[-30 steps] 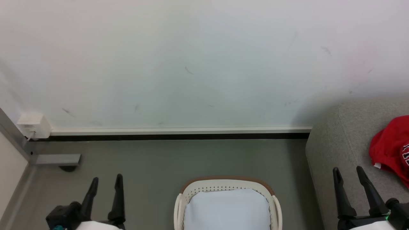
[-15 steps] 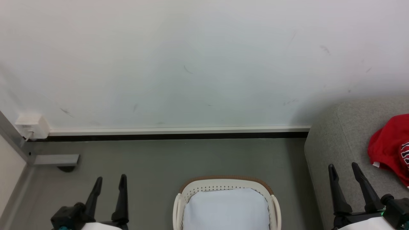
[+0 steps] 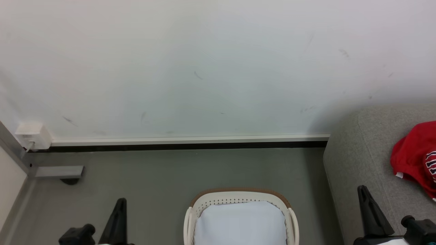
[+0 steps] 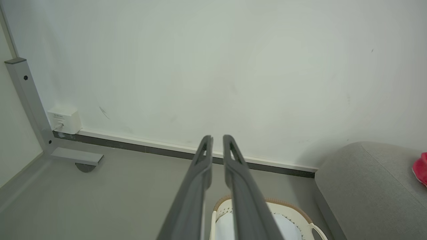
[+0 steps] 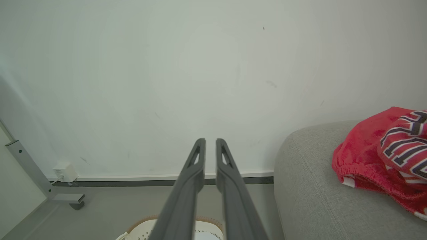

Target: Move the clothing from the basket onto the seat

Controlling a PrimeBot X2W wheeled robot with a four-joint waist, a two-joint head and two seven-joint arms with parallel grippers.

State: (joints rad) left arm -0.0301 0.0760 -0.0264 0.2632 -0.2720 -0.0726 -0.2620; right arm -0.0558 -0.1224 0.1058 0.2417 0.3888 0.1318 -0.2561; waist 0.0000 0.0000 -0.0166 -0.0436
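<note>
Red basketball clothing with white trim and black lettering [image 3: 414, 153] lies bunched on the large light-grey fabric sofa [image 3: 357, 153] at the far right, well apart from the oval white perforated plastic laundry basket with a brown woven-look rim [image 3: 238, 192]; the basket stands on the grey floor [image 3: 170, 170] at the near centre, just left of the sofa's rounded end, its pale smooth bottom showing; in the head view the left gripper [image 3: 121, 204] rises at the near left and the right gripper [image 3: 363, 192] at the near right, in front of the sofa, each as one dark spike; a second ago each showed two fingers spread in a V, and now each pair is drawn together with nothing between; both also sit a little lower in that view than before; each wrist view confirms it, with only a thin slit between the tips; basket and clothing have kept their places, the slight shift of the picture being the camera's; beyond the floor a scuffed white wall [image 3: 204, 68] meets a pale baseboard [image 3: 187, 139]; a small white box [image 3: 32, 134] sits at the far left.
</note>
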